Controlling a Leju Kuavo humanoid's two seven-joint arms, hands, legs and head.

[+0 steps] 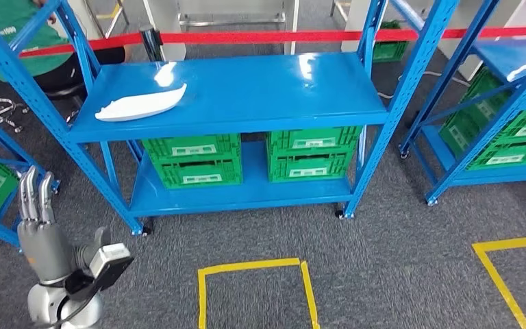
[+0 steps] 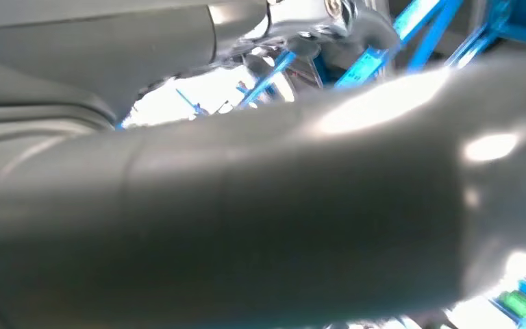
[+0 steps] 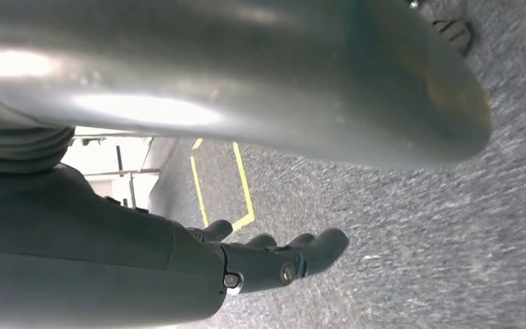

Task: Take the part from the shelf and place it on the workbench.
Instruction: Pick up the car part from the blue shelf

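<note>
A white, elongated part [image 1: 140,105] is seen lying flat on the top board of the blue shelf [image 1: 260,92], toward the board's nine o'clock end and near its front edge, untouched by either hand. Beneath that board, two stacks of green crates [image 1: 193,160] are set side by side on the lower level, one toward nine o'clock and one toward three o'clock. The left hand [image 1: 40,218] is raised at about seven o'clock in the head view, well apart from the part; its fingers [image 1: 33,197] are held straight, close together and pointing upward, and nothing is held in it. In the left wrist view the picture is largely taken up by the grey thumb [image 2: 246,219], with blurred blue shelf struts glimpsed behind. The right hand [image 3: 178,267] is seen over grey carpet [image 3: 411,226] in its wrist view, its dark fingers [image 3: 294,257] extended, slightly parted and holding nothing. Yellow tape [image 1: 253,274] is laid as a square outline on the floor at six o'clock, before the shelf. A red barrier band [image 1: 260,35] is stretched behind the shelf at twelve o'clock, and a person in green [image 1: 20,34] is partly visible at eleven o'clock.
</note>
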